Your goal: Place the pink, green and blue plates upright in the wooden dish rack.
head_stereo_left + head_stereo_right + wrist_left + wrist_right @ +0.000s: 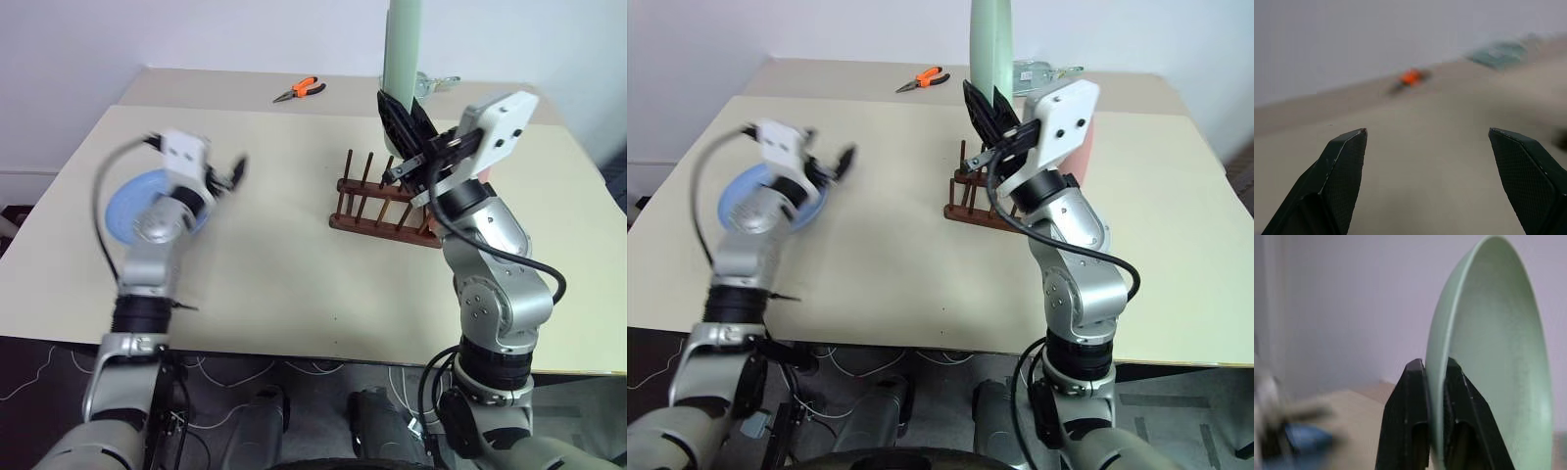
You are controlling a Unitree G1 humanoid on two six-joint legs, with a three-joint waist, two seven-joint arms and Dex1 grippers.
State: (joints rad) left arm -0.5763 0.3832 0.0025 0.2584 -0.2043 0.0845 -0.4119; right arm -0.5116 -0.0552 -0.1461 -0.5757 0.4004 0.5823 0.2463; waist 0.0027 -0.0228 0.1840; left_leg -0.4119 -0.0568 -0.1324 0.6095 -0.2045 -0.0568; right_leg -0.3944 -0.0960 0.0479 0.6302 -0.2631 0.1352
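Green plate (1488, 357): round, matte, smooth.

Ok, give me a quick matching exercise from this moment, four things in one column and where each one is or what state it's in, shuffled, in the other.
Things:
1. green plate
2. blue plate
3. wooden dish rack
4. left gripper

States:
A. lying flat on the table's left side
B. open, holding nothing
C. held on edge in the shut right gripper
D. standing on the table, near its middle

Pairs: 1-C, 2-A, 3-D, 4-B
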